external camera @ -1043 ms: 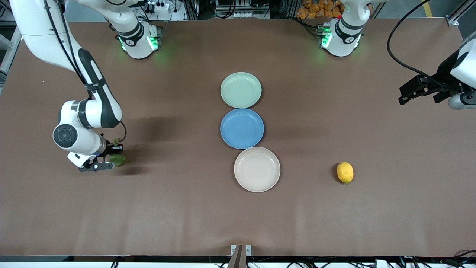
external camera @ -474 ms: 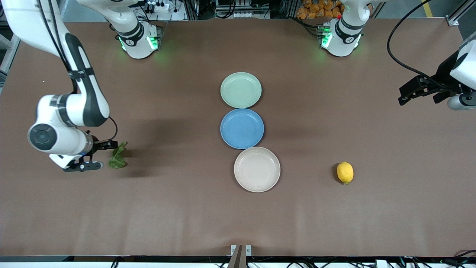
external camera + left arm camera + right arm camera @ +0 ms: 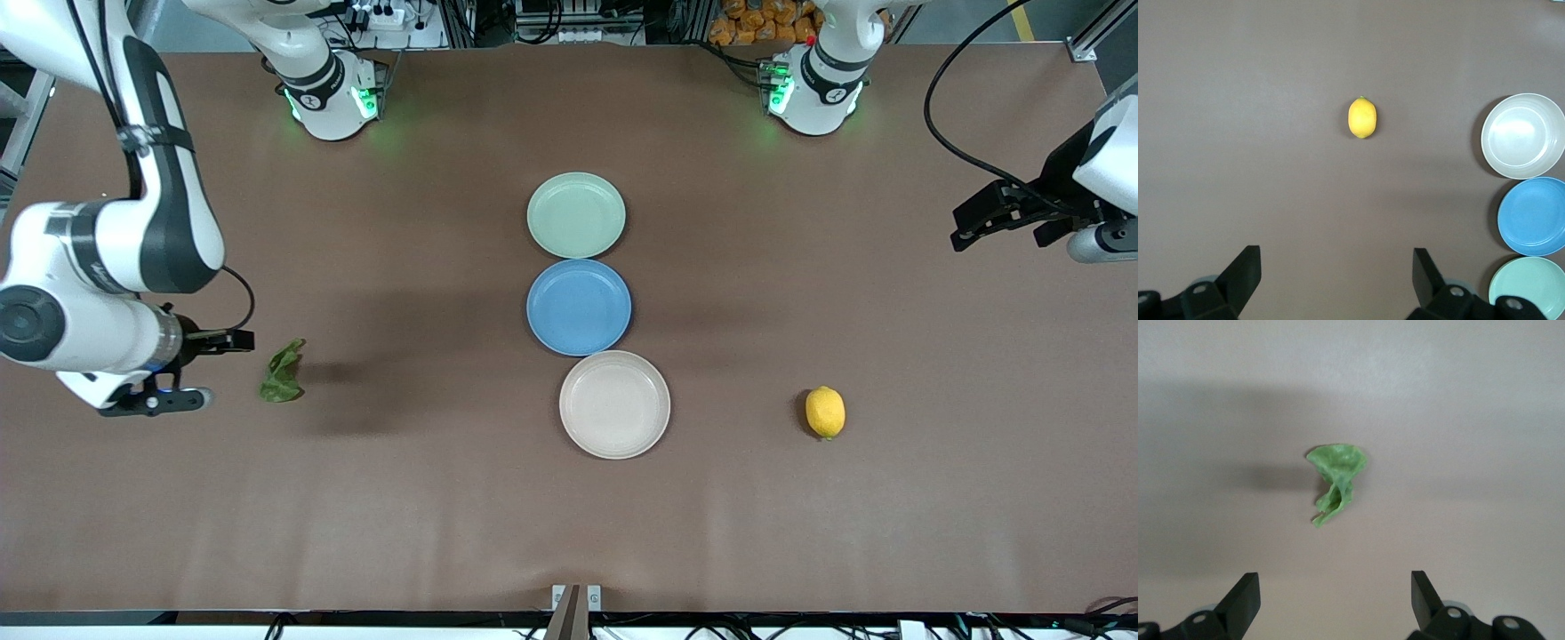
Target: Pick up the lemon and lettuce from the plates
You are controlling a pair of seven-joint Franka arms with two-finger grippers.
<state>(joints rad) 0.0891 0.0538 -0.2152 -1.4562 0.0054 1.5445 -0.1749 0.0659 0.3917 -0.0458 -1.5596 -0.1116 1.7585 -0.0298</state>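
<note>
The right pincer has let go of the lettuce and drawn back toward the right arm's end of the worktop, its fingers spread and empty, the leaf lying just beside it. With the lemon also on the worktop and the plates bare, the task looks done. The left pincer waits open, high over its own end.
</note>
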